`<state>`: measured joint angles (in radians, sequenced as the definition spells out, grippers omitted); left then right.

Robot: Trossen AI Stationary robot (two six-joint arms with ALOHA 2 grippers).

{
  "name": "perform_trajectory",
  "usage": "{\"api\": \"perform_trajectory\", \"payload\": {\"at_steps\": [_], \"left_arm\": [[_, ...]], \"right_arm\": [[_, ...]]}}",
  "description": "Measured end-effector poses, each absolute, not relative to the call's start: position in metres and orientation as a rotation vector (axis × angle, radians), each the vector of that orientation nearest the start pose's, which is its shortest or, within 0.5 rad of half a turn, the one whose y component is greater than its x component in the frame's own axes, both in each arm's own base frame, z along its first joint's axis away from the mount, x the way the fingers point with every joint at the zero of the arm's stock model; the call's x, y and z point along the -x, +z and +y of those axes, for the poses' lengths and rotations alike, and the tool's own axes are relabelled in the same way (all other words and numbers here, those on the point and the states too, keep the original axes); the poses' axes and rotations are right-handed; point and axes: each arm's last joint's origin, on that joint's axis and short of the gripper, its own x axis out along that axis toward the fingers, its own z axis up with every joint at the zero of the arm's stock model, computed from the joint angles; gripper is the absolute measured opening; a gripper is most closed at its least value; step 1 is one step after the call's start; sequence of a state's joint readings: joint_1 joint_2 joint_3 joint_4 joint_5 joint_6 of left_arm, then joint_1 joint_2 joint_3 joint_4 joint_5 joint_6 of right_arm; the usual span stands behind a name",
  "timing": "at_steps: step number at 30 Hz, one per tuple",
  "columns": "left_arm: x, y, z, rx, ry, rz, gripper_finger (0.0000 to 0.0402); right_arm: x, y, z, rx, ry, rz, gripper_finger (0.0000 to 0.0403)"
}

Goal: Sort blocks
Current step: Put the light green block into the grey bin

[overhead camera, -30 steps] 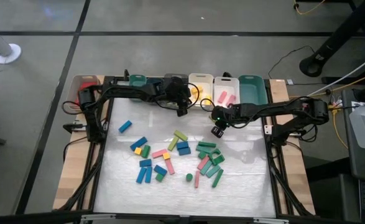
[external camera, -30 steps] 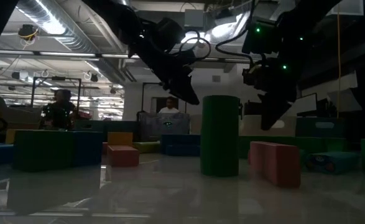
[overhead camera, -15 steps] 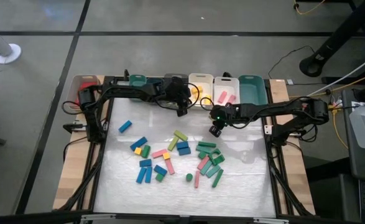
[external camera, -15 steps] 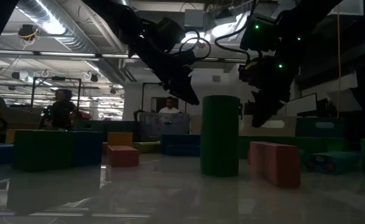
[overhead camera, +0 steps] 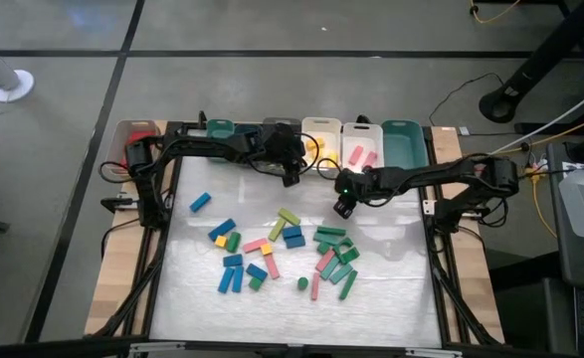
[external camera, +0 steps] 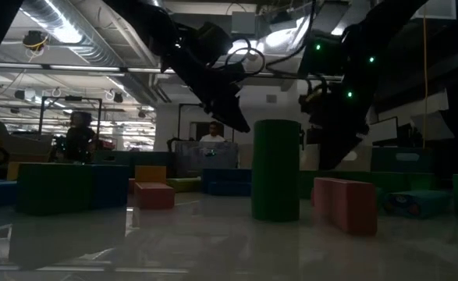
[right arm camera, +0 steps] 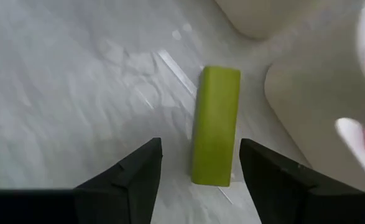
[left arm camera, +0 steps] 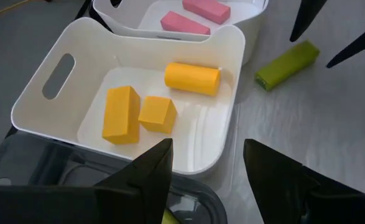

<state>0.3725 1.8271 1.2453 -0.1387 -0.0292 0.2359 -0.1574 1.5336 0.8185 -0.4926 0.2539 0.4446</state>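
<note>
Many blocks (overhead camera: 282, 249) in blue, green, pink, lime and yellow lie scattered on the white table mat. A lime bar (right arm camera: 216, 124) lies flat on the mat next to the white bins and also shows in the left wrist view (left arm camera: 286, 64). My right gripper (right arm camera: 198, 168) hangs open over it (overhead camera: 343, 206), its fingers on either side of the bar's near end, apart from it. My left gripper (left arm camera: 207, 168) is open and empty above the near rim of the white bin (left arm camera: 45, 112) that holds three yellow blocks (left arm camera: 138, 112).
A row of bins runs along the far edge: teal (overhead camera: 220, 129), white with yellow blocks (overhead camera: 321, 127), white with pink blocks (overhead camera: 359, 151), teal (overhead camera: 403, 144). A green cylinder (external camera: 275, 168) stands upright near the front. People are in the room behind.
My right gripper has drifted a little toward the table's left and far edges, closer to the white bins.
</note>
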Motion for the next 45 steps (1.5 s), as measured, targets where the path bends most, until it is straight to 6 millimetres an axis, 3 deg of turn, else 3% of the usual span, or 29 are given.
{"api": "perform_trajectory", "payload": {"at_steps": [8, 16, 25, 27, 32, 38, 45], "left_arm": [[-0.367, 0.207, 0.144, -0.09, 0.29, 0.797, 0.0184], [-0.369, 0.208, 0.14, -0.042, 0.282, 0.779, 0.0184], [-0.358, 0.232, 0.126, -0.071, 0.244, 0.785, 0.0184], [-0.35, 0.242, 0.123, -0.061, 0.247, 0.794, 0.0184], [-0.331, 0.263, 0.118, -0.035, 0.256, 0.818, 0.0184], [-0.305, 0.288, 0.109, -0.014, 0.265, 0.815, 0.0184], [-0.258, 0.29, 0.092, 0.049, 0.302, 0.772, 0.0184]], "right_arm": [[-0.268, 0.141, -0.051, -0.277, -0.672, 1.18, 0.0214], [-0.273, 0.132, -0.05, -0.348, -0.595, 1.223, 0.0206], [-0.273, 0.131, -0.049, -0.374, -0.558, 1.231, 0.0099], [-0.273, 0.131, -0.048, -0.378, -0.552, 1.23, 0.0096], [-0.28, 0.14, -0.048, -0.403, -0.511, 1.239, 0.0096], [-0.301, 0.165, -0.045, -0.449, -0.298, 1.217, 0.0108], [-0.324, 0.2, -0.049, -0.311, -0.201, 1.094, 0.01]]}}
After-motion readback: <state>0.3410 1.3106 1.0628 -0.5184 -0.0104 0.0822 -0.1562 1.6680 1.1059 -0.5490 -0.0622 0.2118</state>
